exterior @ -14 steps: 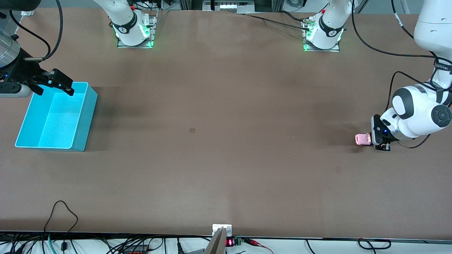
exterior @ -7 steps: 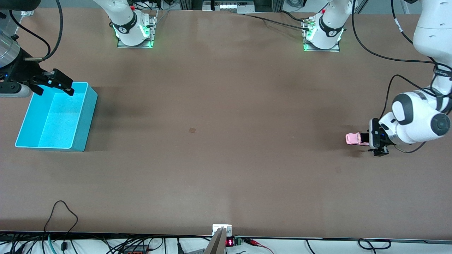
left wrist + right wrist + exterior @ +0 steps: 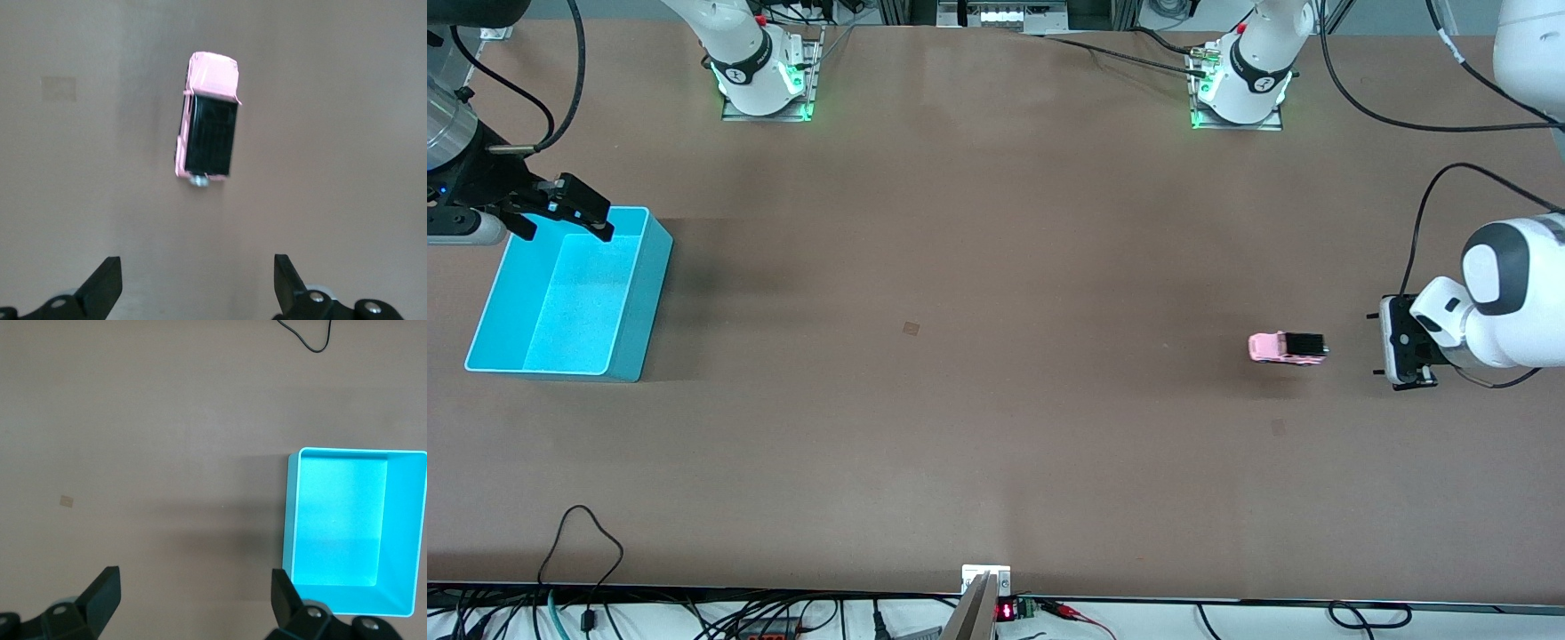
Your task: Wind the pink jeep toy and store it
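The pink jeep toy [image 3: 1287, 348] stands free on the brown table near the left arm's end, its black ribbed roof up. It also shows in the left wrist view [image 3: 207, 115]. My left gripper [image 3: 1385, 348] is open and empty, apart from the jeep, toward the left arm's end of the table; its fingers [image 3: 103, 285] show wide apart. The turquoise bin [image 3: 569, 293] stands empty at the right arm's end and shows in the right wrist view [image 3: 352, 528]. My right gripper [image 3: 560, 213] waits open over the bin's rim.
A small square mark [image 3: 911, 328] lies on the table's middle. Both arm bases [image 3: 760, 76] stand along the table's edge farthest from the front camera. Cables [image 3: 578, 542] hang at the edge nearest that camera.
My left gripper has let go of the jeep and pulled back toward the left arm's end. The jeep has rolled toward the table's middle. The right arm has not moved.
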Robot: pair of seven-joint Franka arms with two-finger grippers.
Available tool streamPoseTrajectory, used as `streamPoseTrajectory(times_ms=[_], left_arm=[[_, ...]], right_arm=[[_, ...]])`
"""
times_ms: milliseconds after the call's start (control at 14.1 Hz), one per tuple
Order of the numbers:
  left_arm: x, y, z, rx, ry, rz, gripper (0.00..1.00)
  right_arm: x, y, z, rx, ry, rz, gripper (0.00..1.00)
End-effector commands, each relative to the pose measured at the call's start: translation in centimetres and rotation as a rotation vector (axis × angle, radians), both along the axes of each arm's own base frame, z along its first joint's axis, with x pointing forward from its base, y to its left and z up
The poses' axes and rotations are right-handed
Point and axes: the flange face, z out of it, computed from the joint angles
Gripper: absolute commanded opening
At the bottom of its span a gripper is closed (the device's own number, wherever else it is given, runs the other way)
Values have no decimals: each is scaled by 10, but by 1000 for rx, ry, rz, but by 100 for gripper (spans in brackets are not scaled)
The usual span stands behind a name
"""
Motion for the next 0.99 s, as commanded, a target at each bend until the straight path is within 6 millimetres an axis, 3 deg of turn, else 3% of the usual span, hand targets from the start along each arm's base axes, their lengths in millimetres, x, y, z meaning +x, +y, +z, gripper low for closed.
streamPoseTrajectory(times_ms=[0,283,709,921], left_arm=[[7,-33,42,42,68,99,100],[4,-89,110,161,94,250,100],[-27,-138,199,299,14,564,100],[-51,-151,237,359,-51,867,100]], right_arm=[[1,-3,4,4,-4,13,100],[1,-3,4,4,-4,12,100],[1,-3,4,4,-4,12,100],[1,-4,4,4,-4,12,100]])
